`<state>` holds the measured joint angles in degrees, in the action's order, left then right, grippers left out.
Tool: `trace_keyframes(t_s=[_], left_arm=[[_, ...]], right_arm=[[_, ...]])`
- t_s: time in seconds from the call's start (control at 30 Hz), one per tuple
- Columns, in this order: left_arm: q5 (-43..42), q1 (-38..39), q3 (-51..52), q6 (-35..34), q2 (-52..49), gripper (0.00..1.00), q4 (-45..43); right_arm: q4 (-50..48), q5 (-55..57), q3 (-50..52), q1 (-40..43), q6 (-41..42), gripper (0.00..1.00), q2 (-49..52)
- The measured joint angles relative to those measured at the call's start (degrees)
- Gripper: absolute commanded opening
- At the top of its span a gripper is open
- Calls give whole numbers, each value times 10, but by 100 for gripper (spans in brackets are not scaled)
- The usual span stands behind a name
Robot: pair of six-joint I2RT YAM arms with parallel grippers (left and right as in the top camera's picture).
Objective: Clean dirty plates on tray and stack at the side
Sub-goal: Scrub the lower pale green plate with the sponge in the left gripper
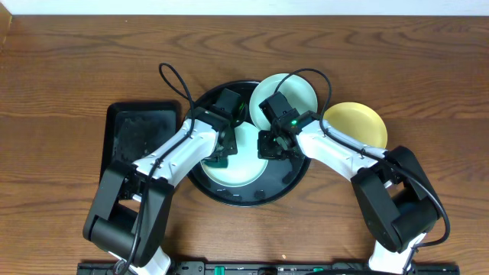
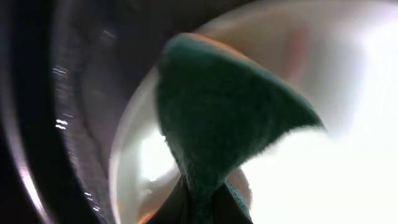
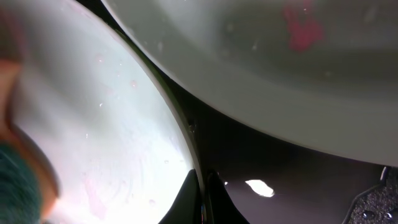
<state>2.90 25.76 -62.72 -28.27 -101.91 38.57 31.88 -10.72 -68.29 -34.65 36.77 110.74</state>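
An aqua-mint plate (image 1: pixel 243 169) lies in the round black tray (image 1: pixel 284 183). My left gripper (image 1: pixel 222 156) is shut on a green sponge (image 2: pixel 217 124) and presses it on this plate (image 2: pixel 323 180). My right gripper (image 1: pixel 272 145) is shut on the plate's right rim (image 3: pixel 186 134), which sits pinched between its fingers (image 3: pixel 203 190). A second aqua-mint plate (image 1: pixel 294 93) rests over the tray's far right rim, and in the right wrist view it (image 3: pixel 261 81) carries a pink smear (image 3: pixel 303 30). The pale yellow plate (image 1: pixel 357 124) lies on the wood table to the right.
A rectangular black tray (image 1: pixel 140 137) lies left of the round tray. The brown wood tabletop (image 1: pixel 76 69) runs all round. Both arms cross over the round tray from the near edge, with cables looping above them.
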Motion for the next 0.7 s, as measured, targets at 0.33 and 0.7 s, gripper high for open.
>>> trace_keyframes(t_s=[0.33,0.7], left_arm=[[-214,-5,0,151,0,8,-12],[-66,-4,0,94,0,8,-84]], right_arm=[[0,0,0,0,0,1,0],[0,0,0,0,0,1,0]])
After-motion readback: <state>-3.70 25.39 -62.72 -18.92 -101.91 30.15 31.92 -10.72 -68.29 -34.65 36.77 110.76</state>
